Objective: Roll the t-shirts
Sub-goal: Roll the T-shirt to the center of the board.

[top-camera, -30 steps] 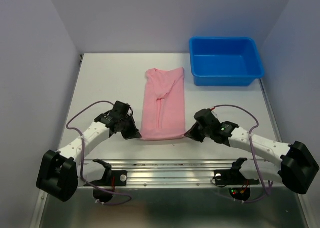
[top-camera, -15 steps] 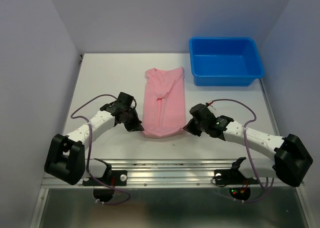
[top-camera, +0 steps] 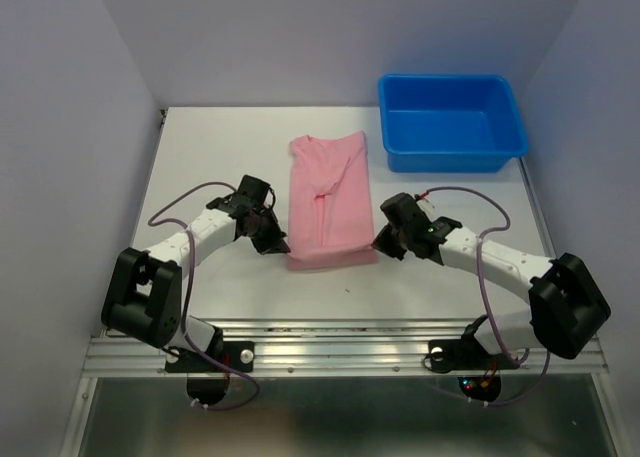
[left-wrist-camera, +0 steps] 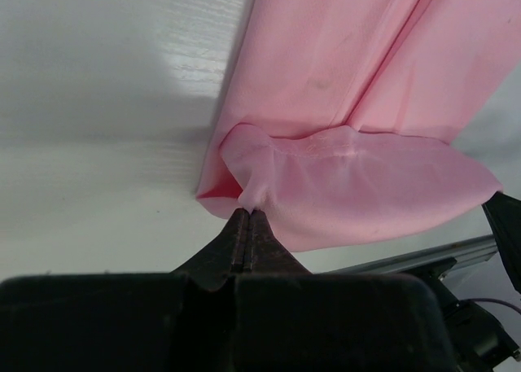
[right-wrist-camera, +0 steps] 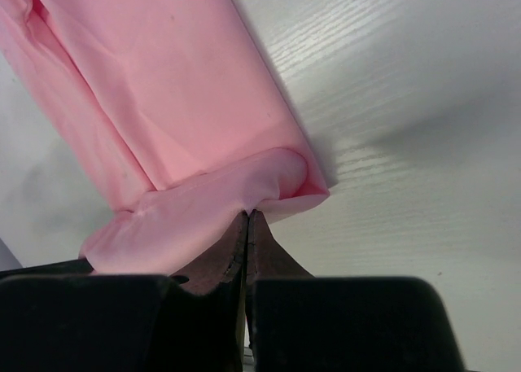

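- The shirt [top-camera: 328, 202] lies folded into a long strip down the middle of the worktop [top-camera: 200, 167], collar end toward the back wall. The tub [top-camera: 450, 122] is off to its right at the back.
- The left gripper [top-camera: 272, 242] is pinched tight on the strip's near left corner. Its wrist view shows a tuft of cloth caught between the closed tips.
- The right gripper [top-camera: 383, 242] is clamped the same way on the near right corner.
- Between them the near hem is turned over onto the strip, which looks like the first loose lip of a roll.
- To my eye the job now is to carry both corners away from the bases together, at one pace, so the roll comes out square.
- Low over the cloth seems best. Lifted high, fabric this thin would likely sag in the middle and the turn would open.
- A slight outward pull from each side should hold the lip taut.
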Tool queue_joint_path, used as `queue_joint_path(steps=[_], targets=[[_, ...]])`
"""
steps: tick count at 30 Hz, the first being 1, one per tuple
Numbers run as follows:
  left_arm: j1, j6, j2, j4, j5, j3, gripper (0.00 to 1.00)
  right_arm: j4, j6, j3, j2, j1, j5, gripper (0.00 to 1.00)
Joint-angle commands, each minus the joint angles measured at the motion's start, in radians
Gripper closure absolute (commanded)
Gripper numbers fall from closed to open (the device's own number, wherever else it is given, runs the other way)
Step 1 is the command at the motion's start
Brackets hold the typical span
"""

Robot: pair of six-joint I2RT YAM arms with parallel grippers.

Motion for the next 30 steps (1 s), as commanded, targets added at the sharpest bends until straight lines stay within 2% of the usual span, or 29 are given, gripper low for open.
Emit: queue_joint_path(steps=[1,17,19,20,23,24,26,27,28,30], targets=[[0.012,0.023,0.034,0.015,-0.008,0.048,1.0,0.014,-0.043,0.068,0.039,-0.02,0.021,0.99],[0.024,0.075,0.177,0.041,-0.096,0.115,1.0,0.072,-0.091,0.142,0.22,-0.058,0.007,0.99],[0.026,0.088,0.191,0.048,-0.09,0.114,1.0,0.08,-0.094,0.145,0.233,-0.058,0.009,0.96],[0.027,0.098,0.205,0.054,-0.09,0.111,1.0,0.082,-0.096,0.146,0.247,-0.058,0.01,0.88],[0.027,0.115,0.208,0.074,-0.09,0.097,0.9,0.094,-0.111,0.142,0.249,-0.058,0.009,0.58],[0.027,0.133,0.203,0.084,-0.088,0.092,0.8,0.101,-0.114,0.136,0.24,-0.058,0.01,0.53],[0.029,0.145,0.173,0.103,-0.09,0.085,0.68,0.114,-0.122,0.116,0.215,-0.058,0.028,0.45],[0.027,0.153,0.157,0.107,-0.094,0.084,0.61,0.112,-0.128,0.113,0.188,-0.058,0.036,0.45],[0.027,0.167,0.145,0.109,-0.106,0.086,0.46,0.109,-0.134,0.11,0.174,-0.058,0.053,0.42],[0.027,0.188,0.092,0.115,-0.131,0.094,0.25,0.105,-0.154,0.103,0.128,-0.058,0.067,0.37]])
